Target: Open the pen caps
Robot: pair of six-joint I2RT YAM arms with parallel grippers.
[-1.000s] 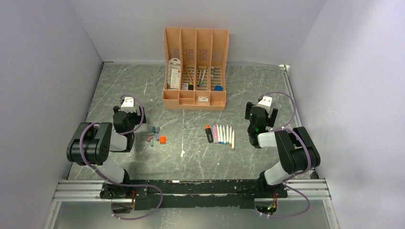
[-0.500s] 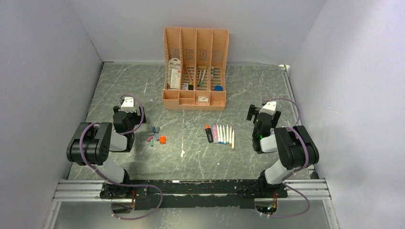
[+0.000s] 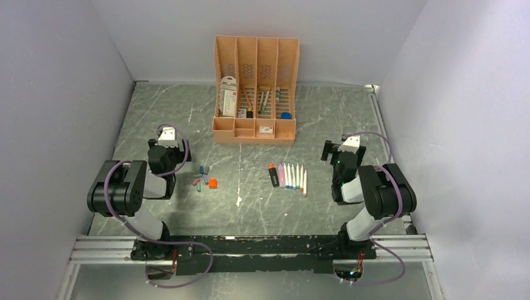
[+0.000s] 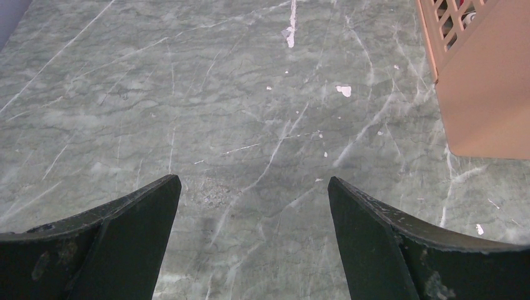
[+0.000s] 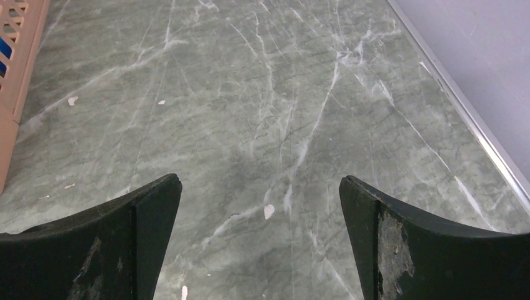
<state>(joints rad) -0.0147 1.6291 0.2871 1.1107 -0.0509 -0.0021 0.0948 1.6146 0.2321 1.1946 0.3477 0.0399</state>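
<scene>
Several loose pen caps [image 3: 204, 179], blue, pink, green and a chunkier orange one [image 3: 213, 183], lie in a small heap left of centre in the top view. A row of slim white markers [image 3: 292, 177] and a black highlighter with an orange tip [image 3: 274, 175] lies right of centre, apart from the caps. My left gripper [image 3: 167, 139] is open and empty, left of the caps; in its wrist view [image 4: 253, 200] only bare table shows between its fingers. My right gripper [image 3: 340, 149] is open and empty, right of the markers, over bare table [image 5: 259, 200].
A peach desk organizer [image 3: 255, 94] with pens and cards stands at the back centre; its corner shows in the left wrist view [image 4: 484, 81] and its edge in the right wrist view [image 5: 15, 69]. Grey walls close in left, back and right.
My right arm has barely moved; only its gripper has turned a little, still over the table beside the markers. The left arm, caps and markers have not moved.
</scene>
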